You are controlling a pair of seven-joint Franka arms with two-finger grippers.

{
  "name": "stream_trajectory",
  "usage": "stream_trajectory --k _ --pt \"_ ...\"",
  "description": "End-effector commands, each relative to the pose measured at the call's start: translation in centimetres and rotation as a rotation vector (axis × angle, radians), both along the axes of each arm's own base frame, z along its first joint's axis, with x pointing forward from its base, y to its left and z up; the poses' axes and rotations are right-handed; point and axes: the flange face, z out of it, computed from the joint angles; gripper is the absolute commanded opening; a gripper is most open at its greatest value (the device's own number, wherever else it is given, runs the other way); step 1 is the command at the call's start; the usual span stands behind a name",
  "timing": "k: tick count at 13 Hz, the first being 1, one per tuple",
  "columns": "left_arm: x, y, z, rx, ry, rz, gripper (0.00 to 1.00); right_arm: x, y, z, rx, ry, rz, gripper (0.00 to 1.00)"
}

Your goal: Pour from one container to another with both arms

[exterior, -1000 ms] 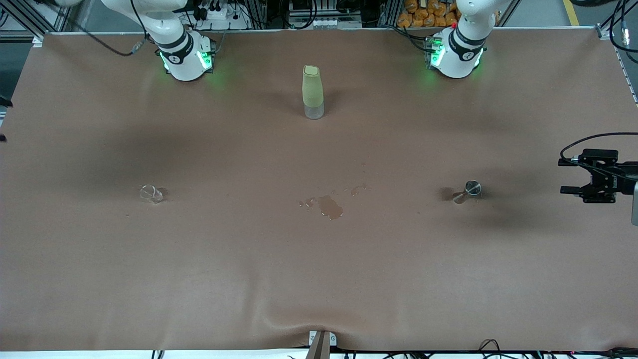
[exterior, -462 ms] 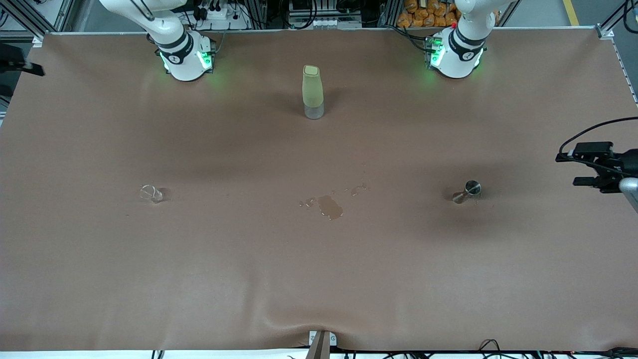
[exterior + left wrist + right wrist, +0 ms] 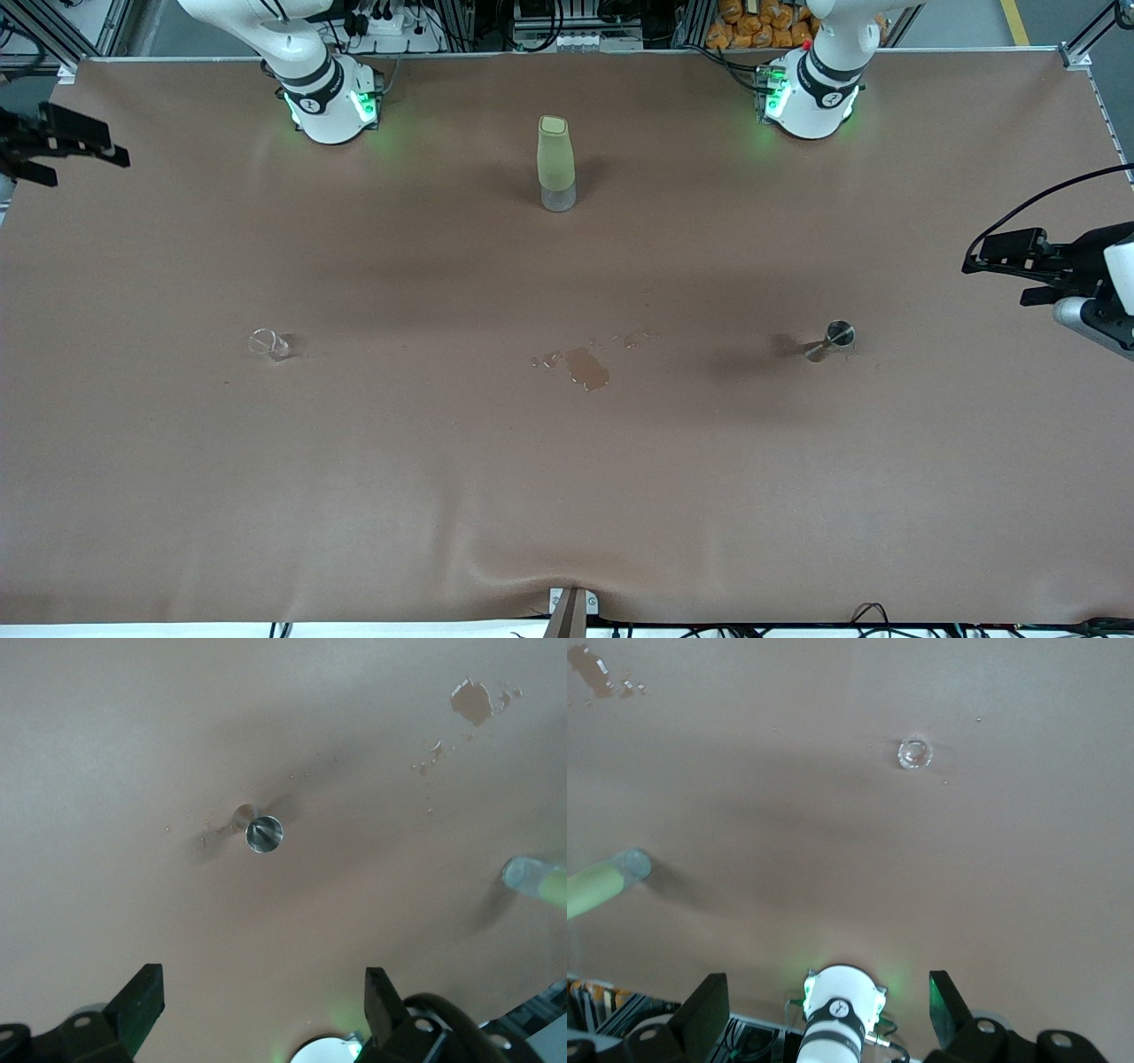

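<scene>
The tiny clear glass cup (image 3: 268, 343) stands upright toward the right arm's end of the table; the right wrist view looks down on this cup (image 3: 914, 753). The steel jigger (image 3: 831, 339) stands toward the left arm's end, and the jigger's round rim (image 3: 263, 833) shows in the left wrist view. My left gripper (image 3: 997, 276) hangs open and empty over the table's edge at the left arm's end, well apart from the jigger. My right gripper (image 3: 84, 164) hangs open and empty over the edge at the right arm's end, away from the cup. Both wrist views show wide, empty gaps: left gripper (image 3: 264, 997), right gripper (image 3: 828, 1001).
A tall pale-green bottle (image 3: 555, 164) stands between the two arm bases, farther from the front camera than the cup and jigger. A wet spill (image 3: 586, 367) marks the brown table cover midway between cup and jigger. The right arm's base (image 3: 840, 1010) shows in the right wrist view.
The right gripper has come into the front view over the right arm's end of the table. The left gripper has shifted and tilted above its end. Cup, jigger and bottle have not moved.
</scene>
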Motion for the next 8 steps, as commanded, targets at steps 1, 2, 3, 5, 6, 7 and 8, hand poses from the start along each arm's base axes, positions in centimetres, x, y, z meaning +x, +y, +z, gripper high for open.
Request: stream_trajectory --k 1,2,3,5,6,7,8 --pt "-0.4 -3.6 0.3 0.117 0.015 0.148 1.00 -1.9 -0.3 -1.3 -0.035 -0.020 -0.016 1.00" --pt "-0.5 -5.8 0.5 0.188 0.014 0.181 1.00 -1.6 -0.5 -1.5 -0.055 -0.025 -0.016 1.00" --pt "-0.7 -7.3 0.5 0.249 0.002 0.176 1.00 -1.4 -0.8 -1.4 -0.078 -0.031 -0.013 1.00" --pt "-0.6 -7.7 0.4 0.256 0.000 0.155 1.00 -0.8 -1.4 -1.7 -0.128 -0.031 -0.010 1.00" --pt "-0.6 -7.1 0.3 0.256 -0.001 0.153 1.00 -0.3 -1.5 -1.5 -0.135 -0.066 -0.009 1.00" --pt "-0.5 -6.3 0.4 0.255 -0.002 0.150 1.00 0.3 -1.8 -1.4 -0.154 -0.104 -0.010 1.00" --pt "-0.3 -5.0 0.5 0.252 -0.007 0.164 1.00 0.9 -1.7 -1.1 -0.165 -0.151 -0.005 1.00"
